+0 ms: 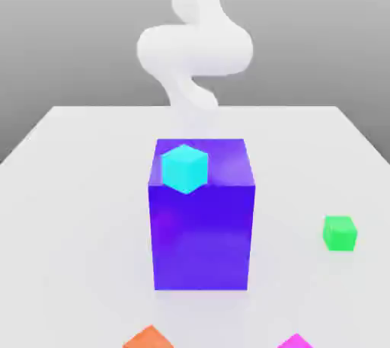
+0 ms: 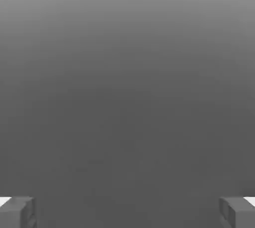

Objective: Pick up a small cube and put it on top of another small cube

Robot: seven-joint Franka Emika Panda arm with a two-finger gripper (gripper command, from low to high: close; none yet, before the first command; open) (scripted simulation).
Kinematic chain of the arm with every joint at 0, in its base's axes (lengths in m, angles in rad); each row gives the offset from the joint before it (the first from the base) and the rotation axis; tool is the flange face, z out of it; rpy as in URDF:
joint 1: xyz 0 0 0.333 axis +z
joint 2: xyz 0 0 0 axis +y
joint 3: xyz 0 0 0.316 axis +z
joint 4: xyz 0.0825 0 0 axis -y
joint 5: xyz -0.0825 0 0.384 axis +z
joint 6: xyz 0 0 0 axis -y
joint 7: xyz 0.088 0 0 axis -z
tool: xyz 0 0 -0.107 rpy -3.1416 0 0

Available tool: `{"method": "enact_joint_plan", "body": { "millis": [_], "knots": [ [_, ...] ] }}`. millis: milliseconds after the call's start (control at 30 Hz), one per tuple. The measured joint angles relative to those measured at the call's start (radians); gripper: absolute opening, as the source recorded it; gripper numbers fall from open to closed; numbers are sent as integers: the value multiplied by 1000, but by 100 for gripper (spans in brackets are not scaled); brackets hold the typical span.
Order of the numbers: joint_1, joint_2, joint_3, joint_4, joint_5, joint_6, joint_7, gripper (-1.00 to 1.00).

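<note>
- The white table [image 1: 68,186] is carrying everything, and the big blue-purple block [image 1: 202,225] is standing near its middle; every place below is being given from that block.
- The white arm [image 1: 194,42] is rising behind the block, well above its top in the exterior view.
- The gripper [image 2: 127,212] is showing in the hand view as two grey fingertips [image 2: 17,212] standing wide apart with nothing between them, so it is holding nothing.
- A small cyan cube [image 1: 184,168] is sitting on the block's top, toward the corner on the exterior view's left.
- The green cube [image 1: 340,233] is resting on the table well apart from the block, off toward the exterior view's right.
- A small orange cube [image 1: 148,338] is lying in front of the block, toward the exterior view's left, half cut by the frame edge.
- The magenta cube [image 1: 295,342] is lying in front of the block, toward the exterior view's right, also cut by the frame edge.
- Judging the coming move: the magenta cube is lying on the block's far side from the arm, so the reach probably has to pass over or around the block before descending; being a cube, it is offering no long axis to align with.
</note>
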Motion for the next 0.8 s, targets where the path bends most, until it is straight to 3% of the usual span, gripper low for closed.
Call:
{"method": "enact_joint_plan", "body": {
  "millis": [800],
  "knots": [
    [138, 877, 52, 66, -15, 230, -261, 0]
  ]
}}
